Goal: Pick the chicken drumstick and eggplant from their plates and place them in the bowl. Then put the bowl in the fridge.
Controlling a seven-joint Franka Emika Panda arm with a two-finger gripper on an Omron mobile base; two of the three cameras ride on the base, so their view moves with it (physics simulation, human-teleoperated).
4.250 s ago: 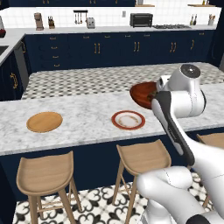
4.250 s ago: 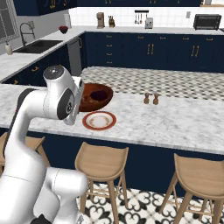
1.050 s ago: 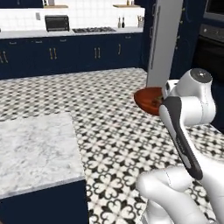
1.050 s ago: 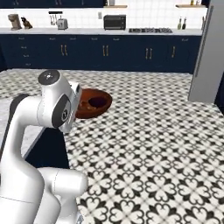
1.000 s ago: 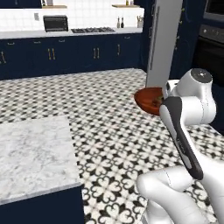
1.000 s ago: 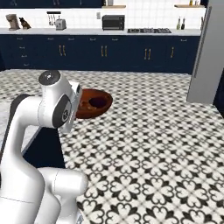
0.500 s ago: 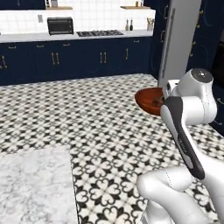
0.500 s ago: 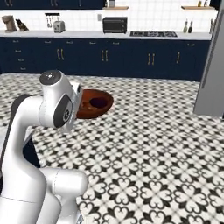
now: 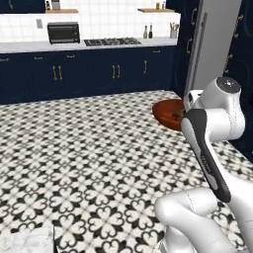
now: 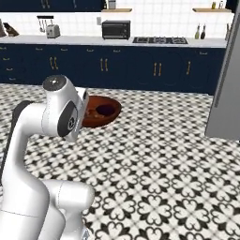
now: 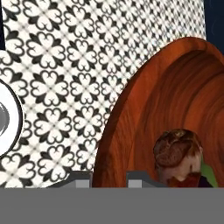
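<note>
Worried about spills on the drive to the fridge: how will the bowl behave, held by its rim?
The bowl looks rigid and deep, so the chicken drumstick probably stays inside. Gripped at one edge by the end effector, it may sag or tilt.

We see the black-and-white patterned tile floor (image 9: 99, 163) spanning the kitchen. On it stand navy base cabinets (image 9: 99, 74) along the far wall & the grey fridge (image 10: 227, 93); marble counter corner (image 9: 29, 242) at lower left.

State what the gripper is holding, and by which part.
The gripper is shut on the bowl, pinching its rim at the near edge, with the chicken drumstick lying inside.
</note>
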